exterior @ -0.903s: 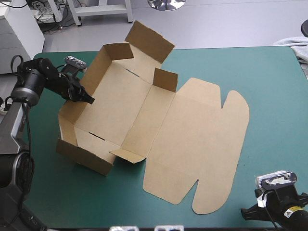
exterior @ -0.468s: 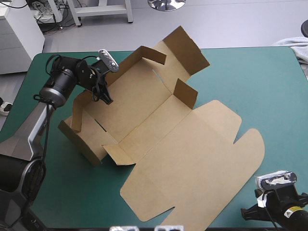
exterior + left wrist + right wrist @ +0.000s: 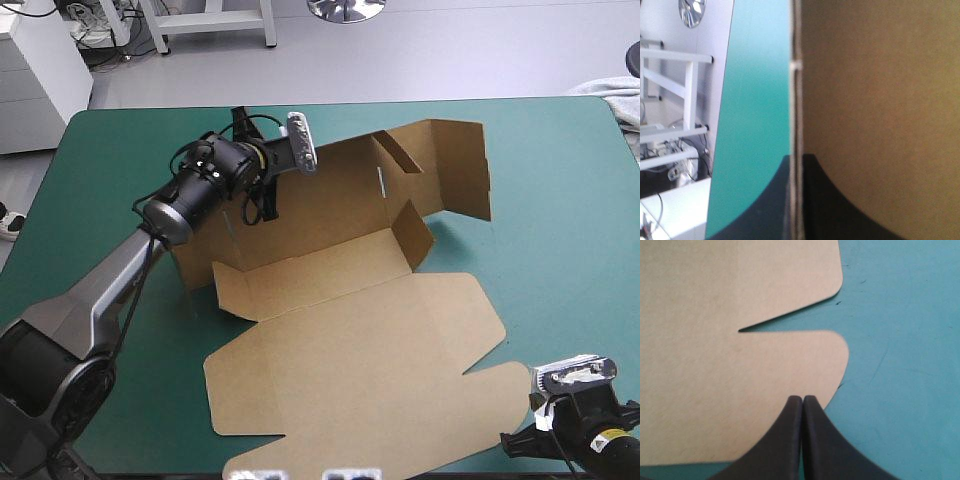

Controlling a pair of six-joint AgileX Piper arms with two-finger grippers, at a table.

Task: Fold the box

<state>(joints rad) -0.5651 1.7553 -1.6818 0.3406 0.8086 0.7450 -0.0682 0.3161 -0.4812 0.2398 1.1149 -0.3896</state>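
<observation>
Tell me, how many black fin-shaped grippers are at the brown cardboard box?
2. The left gripper is shut on the raised far wall of the brown cardboard box; the right gripper, shut, is at the table's near right corner, over the lid's rounded tab.

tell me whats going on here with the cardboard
The left gripper is shut on a raised wall of the brown box, the board's edge between its fingers. The box is half formed: some walls stand, while the lid lies flat on the teal-green table. The right gripper is shut at the lid's near corner, holding nothing.
</observation>
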